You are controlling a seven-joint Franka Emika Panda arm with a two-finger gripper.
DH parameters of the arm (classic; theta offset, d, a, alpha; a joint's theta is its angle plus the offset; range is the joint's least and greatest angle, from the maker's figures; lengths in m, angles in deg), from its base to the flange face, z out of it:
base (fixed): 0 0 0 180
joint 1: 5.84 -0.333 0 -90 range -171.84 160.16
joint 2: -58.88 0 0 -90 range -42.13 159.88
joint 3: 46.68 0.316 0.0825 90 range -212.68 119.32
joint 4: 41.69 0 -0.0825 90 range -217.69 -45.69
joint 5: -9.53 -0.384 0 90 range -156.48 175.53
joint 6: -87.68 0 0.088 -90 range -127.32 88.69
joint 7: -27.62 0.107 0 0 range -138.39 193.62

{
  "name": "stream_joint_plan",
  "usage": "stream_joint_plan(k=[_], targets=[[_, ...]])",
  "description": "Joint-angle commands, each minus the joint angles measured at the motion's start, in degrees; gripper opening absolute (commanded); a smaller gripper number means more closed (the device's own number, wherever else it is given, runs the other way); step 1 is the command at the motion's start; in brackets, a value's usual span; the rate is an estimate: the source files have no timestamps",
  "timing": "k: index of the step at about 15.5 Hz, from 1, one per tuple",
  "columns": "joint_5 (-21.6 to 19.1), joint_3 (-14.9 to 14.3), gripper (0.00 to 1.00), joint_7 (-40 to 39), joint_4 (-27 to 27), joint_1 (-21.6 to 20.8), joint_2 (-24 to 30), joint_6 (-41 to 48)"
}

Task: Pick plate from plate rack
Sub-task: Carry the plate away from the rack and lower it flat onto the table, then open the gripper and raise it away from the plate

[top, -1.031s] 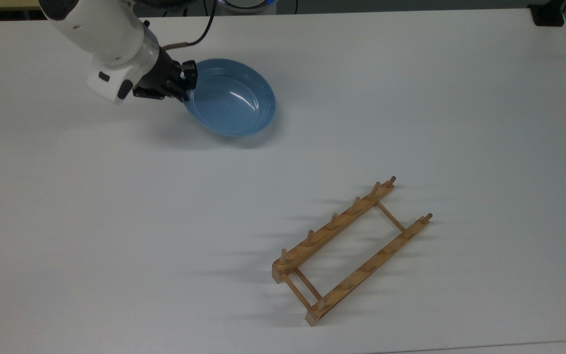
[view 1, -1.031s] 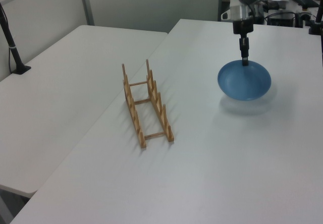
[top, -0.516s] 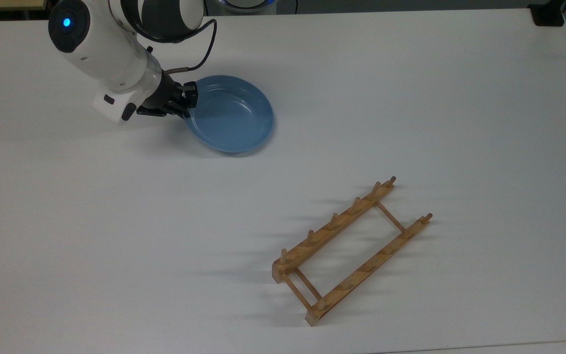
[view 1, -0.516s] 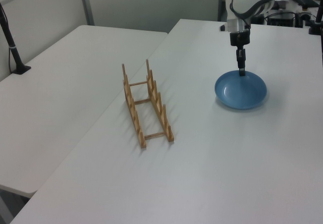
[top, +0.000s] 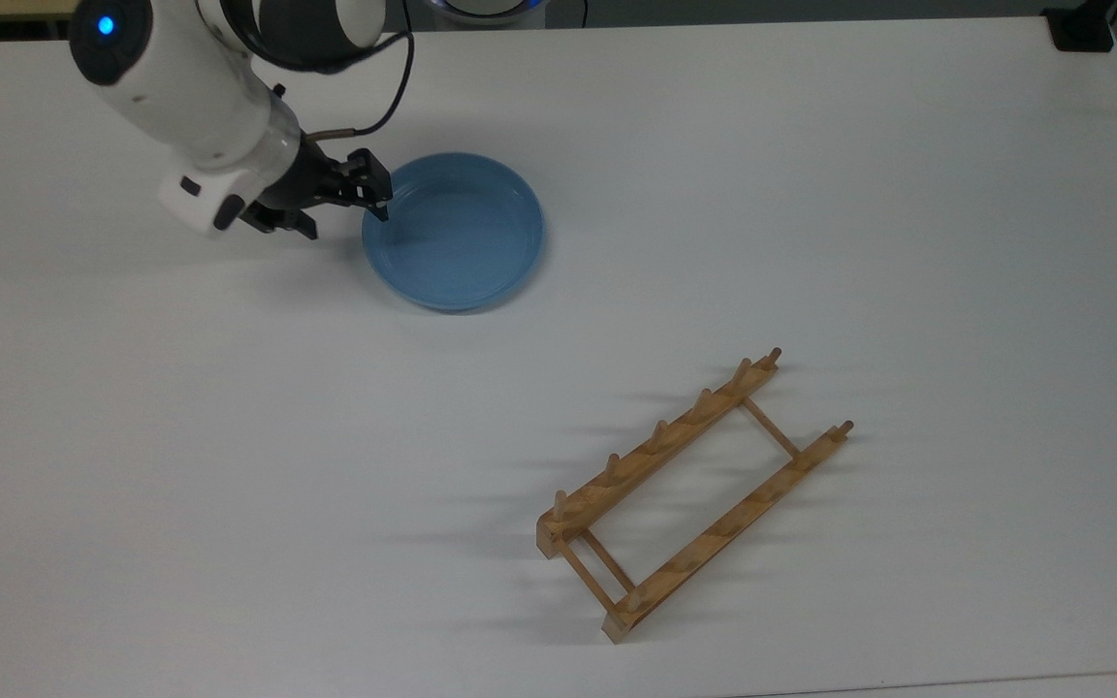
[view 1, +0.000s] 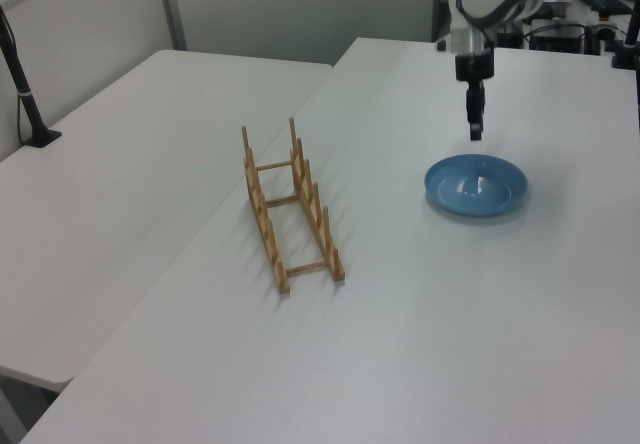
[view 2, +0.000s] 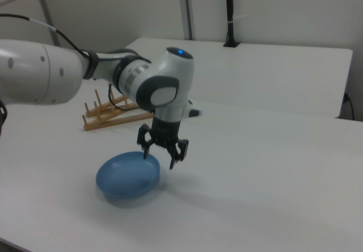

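Observation:
The light-blue plate (top: 457, 233) lies flat on the white table, at the top view's upper left. It also shows in the left view (view 1: 477, 185) and the right view (view 2: 127, 177). My gripper (top: 343, 218) hangs open just above the plate's rim on the top view's left side, holding nothing; its fingers (view 2: 172, 156) straddle the rim from above without touching it. In the left view the gripper (view 1: 475, 130) hovers a short way above the plate's far edge. The wooden plate rack (top: 689, 494) stands empty, well apart from the plate, at the top view's lower right.
The white table (top: 811, 194) has open room between plate and rack. A second white table (view 1: 120, 164) adjoins it in the left view, with a black clamped post (view 1: 25, 84) at its far edge. The table's front edge runs near the rack (view 1: 290, 204).
The plate, held tilted by its rim a second ago, was lowered flat onto the table. The gripper has since opened and let go of it.

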Motion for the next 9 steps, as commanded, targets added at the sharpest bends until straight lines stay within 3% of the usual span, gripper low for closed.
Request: stream_joint_plan(k=[1, 6, 9], targets=[[-1.32, -0.20, 1.00, 9.21, 5.42, -1.12, 5.18, 6.84], [-1.14, 0.16, 1.00, 28.71, 12.99, -3.58, 12.56, 17.73], [-0.53, 0.07, 1.00, 34.71, 13.61, -6.56, 16.61, 22.23]])
